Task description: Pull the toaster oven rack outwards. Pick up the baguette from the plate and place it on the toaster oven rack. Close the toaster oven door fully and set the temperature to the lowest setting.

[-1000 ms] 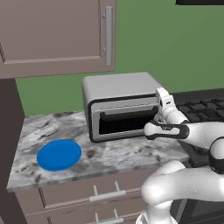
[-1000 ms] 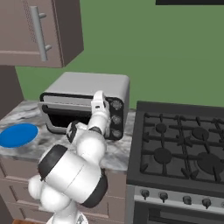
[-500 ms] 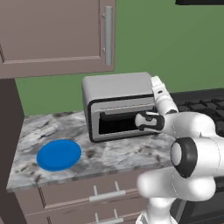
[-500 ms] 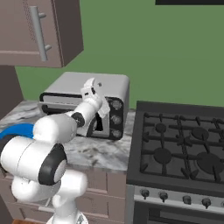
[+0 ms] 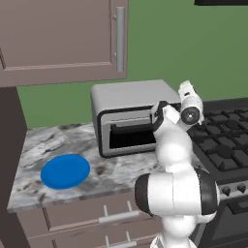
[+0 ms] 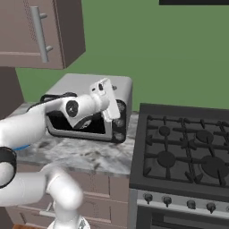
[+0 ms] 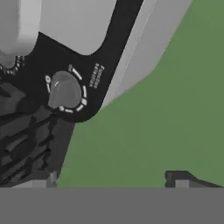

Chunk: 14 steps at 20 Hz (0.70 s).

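From the left base view, your plate lies bare and the toaster oven looks shut, so you are likely on the temperature step. The right base view puts your hand by its knob column. In the hand view, fingers apart, nothing held; centre on the knob first.

Black stove, marble counter, cabinet
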Motion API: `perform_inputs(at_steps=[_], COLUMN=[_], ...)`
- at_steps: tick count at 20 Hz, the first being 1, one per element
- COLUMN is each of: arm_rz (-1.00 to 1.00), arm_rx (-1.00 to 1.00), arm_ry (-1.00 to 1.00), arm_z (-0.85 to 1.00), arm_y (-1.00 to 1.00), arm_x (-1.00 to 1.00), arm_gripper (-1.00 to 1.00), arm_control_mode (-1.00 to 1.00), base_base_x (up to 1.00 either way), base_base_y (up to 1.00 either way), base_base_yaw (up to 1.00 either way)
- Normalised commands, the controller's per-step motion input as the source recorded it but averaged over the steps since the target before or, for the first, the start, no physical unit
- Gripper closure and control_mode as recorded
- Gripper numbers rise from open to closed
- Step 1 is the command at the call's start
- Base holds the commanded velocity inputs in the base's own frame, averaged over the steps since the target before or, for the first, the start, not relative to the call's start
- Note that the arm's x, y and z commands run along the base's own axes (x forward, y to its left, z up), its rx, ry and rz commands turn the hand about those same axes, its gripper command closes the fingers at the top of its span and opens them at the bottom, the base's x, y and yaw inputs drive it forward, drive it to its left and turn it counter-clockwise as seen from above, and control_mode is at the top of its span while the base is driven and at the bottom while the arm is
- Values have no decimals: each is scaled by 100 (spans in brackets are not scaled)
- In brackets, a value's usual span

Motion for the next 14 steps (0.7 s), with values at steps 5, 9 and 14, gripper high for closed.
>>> perform_inputs(at_steps=[5,9,14], arm_rz=[-9,22,25], arm_rx=[-2,0,2], arm_ry=[64,52,24], arm_z=[21,42,13], arm_y=[-25,33,5], arm_x=[-91,-89,-60], arm_gripper=[-100,-100,-100], arm_control_mode=[-100,-100,-100], base_base_x=[0,0,0], base_base_y=[0,0,0], base_base_yaw=[0,0,0])
